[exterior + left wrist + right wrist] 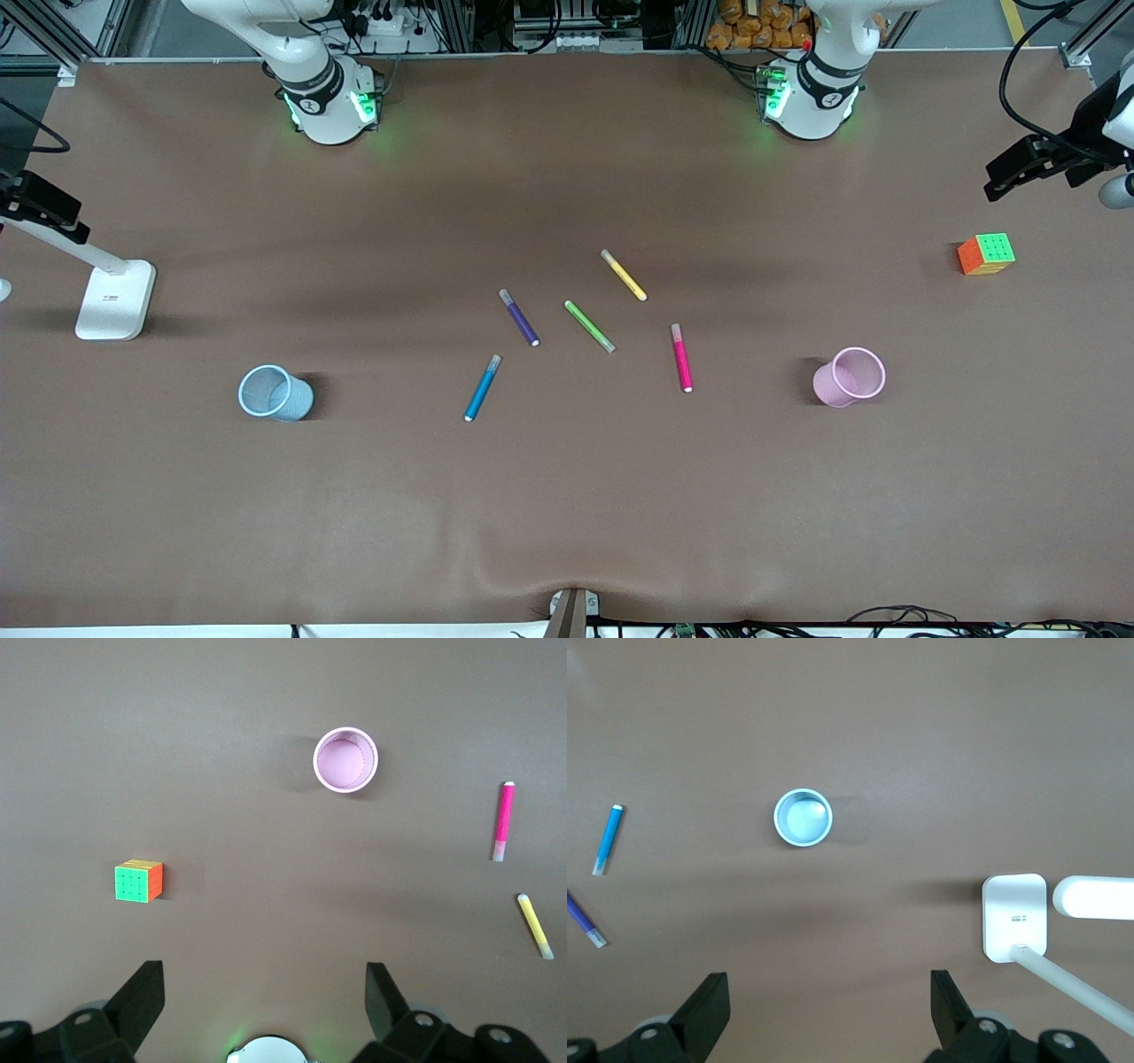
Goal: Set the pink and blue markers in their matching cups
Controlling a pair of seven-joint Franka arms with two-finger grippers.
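Observation:
The pink marker (681, 358) lies flat near the table's middle, and it also shows in the left wrist view (503, 821). The pink cup (850, 377) stands upright toward the left arm's end (345, 760). The blue marker (482, 388) lies flat toward the right arm's end from the pink marker (608, 840). The pale blue cup (275, 392) stands upright farther toward that end (803, 817). My left gripper (264, 979) is open and empty, high over the table near its base. My right gripper (828, 986) is open and empty, high over its end. Both hands show in the front view.
A dark purple marker (519, 317), a green marker (590, 326) and a yellow marker (624, 275) lie between the two task markers, farther from the front camera. A colour cube (986, 254) sits at the left arm's end. A white lamp stand (115, 299) stands at the right arm's end.

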